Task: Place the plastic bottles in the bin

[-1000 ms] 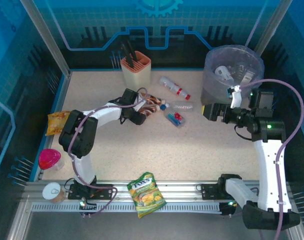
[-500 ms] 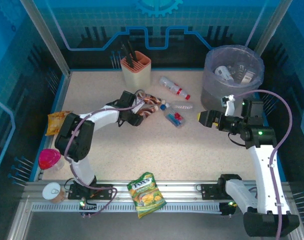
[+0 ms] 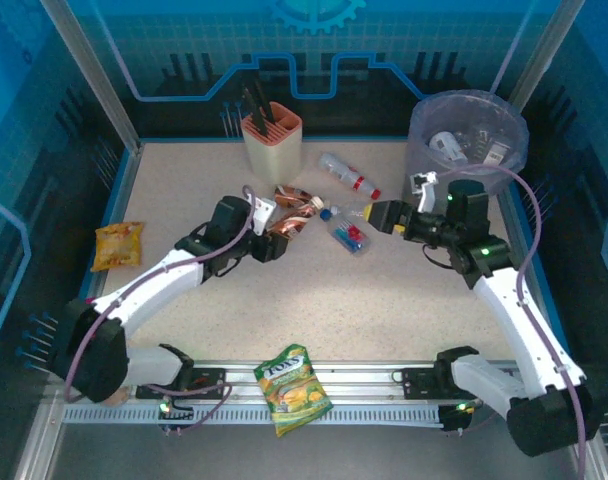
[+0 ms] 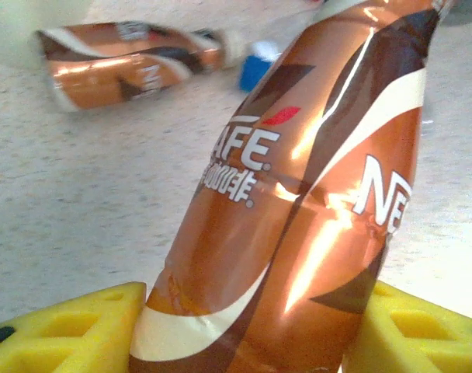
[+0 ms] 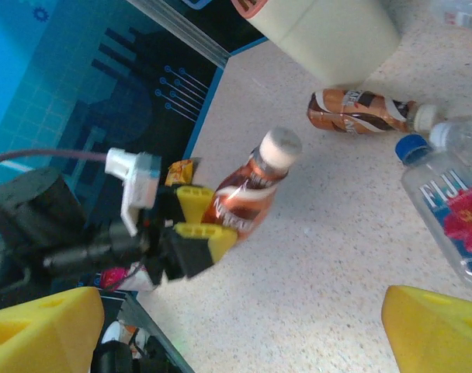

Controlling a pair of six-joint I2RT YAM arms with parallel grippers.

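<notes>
Peach utensil holder (image 3: 272, 140) is standing upright at the far side of the speckled beige table (image 3: 384, 300), with black tools (image 3: 259, 103) sticking up out of it. Yellow snack bag (image 3: 118, 245) is lying flat near the left edge. Green-and-yellow snack bag (image 3: 294, 388) is lying at the near edge, overlapping the metal rail (image 3: 384, 376). Blue panels are walling the table in.

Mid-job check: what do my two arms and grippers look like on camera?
The left arm and right arm are white shells with black joints, each with a purple cable. The left gripper and right gripper are black with yellow fingers.
</notes>
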